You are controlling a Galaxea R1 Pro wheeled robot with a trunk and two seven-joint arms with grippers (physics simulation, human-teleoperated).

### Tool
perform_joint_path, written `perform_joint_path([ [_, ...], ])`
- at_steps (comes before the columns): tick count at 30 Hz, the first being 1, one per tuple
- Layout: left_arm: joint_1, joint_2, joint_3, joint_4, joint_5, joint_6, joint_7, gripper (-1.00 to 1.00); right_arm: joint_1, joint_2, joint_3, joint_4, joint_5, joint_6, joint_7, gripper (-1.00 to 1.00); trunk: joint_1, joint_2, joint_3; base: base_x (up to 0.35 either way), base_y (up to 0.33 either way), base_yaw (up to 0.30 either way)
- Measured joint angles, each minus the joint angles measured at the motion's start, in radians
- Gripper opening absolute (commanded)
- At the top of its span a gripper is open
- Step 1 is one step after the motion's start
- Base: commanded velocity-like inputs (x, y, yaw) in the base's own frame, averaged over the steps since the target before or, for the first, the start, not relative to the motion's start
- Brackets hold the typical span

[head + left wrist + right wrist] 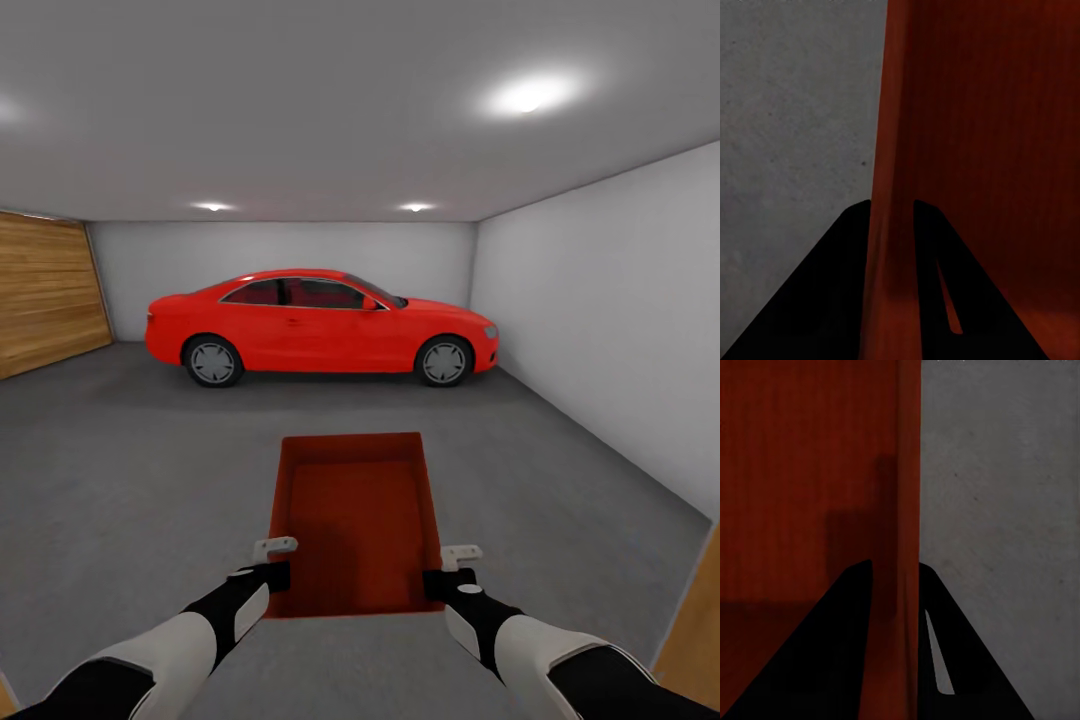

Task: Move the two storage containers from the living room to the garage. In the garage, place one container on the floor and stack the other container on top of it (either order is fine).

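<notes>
Storage container [350, 520]: one, red-orange, open-topped, rectangular, carried level between the two pincers above the garage floor [120, 470]. Its near corners are covered by the pincers; the underside is hidden, so how far it hangs above the floor cannot be told.

Left pincer [268, 578]: one, clamped on the container's left side wall near the near end. In the left wrist view [891, 225] a dark finger lies on each face of the thin wall [881, 135], one inside the bin and one outside.

Right pincer [436, 584]: one, clamped on the right side wall, opposite the left pincer. In the right wrist view [894, 585] the wall [909, 472] again runs between its two dark fingers. The finger bases are cut off at both wrist views' edges.

Arms: two, white and black, cut off at the head view's lower edge.

Car [320, 325]: one, red, parked side-on well beyond both pincers, against the far wall. Two wheels show; the far side is hidden.

Wood panel [45, 290]: one, beyond the left pincer, cut off at the picture edge.

Ceiling lights: three clearly seen.
</notes>
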Motion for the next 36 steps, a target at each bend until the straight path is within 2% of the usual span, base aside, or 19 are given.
perform_joint_path([
  [5,0.000,0.002,-0.042,-0.001,0.042,0.000,0.003,-1.00,0.000,0.000,0.014,0.000,-0.014,0.000,0.000,-1.00,0.000,0.000,0.000,0.279,0.000,0.000],
  [9,0.000,0.004,-0.059,-0.001,0.060,0.000,0.003,-1.00,0.000,0.000,0.023,0.001,-0.023,0.001,0.000,-1.00,0.000,0.000,0.000,0.313,0.000,0.000],
  [24,0.000,0.004,-0.071,-0.001,0.071,0.000,0.004,-1.00,0.000,0.000,0.054,0.001,-0.055,0.000,0.001,-1.00,0.000,0.000,0.000,0.321,0.000,0.000],
  [25,0.000,-0.008,0.124,0.001,-0.126,0.000,-0.008,-1.00,0.000,0.000,-0.011,-0.001,0.011,-0.001,-0.002,-1.00,0.000,0.000,0.000,0.322,0.000,0.000],
  [26,0.000,-0.009,0.138,0.002,-0.142,0.000,-0.008,-1.00,0.000,0.000,-0.012,-0.001,0.012,-0.001,-0.002,-1.00,0.000,0.000,0.000,0.322,0.005,0.000],
  [36,0.000,-0.009,0.138,0.000,-0.142,0.001,-0.008,-1.00,0.000,0.000,-0.013,-0.001,0.013,-0.001,-0.002,-1.00,0.000,0.000,0.000,0.322,0.105,0.000],
])
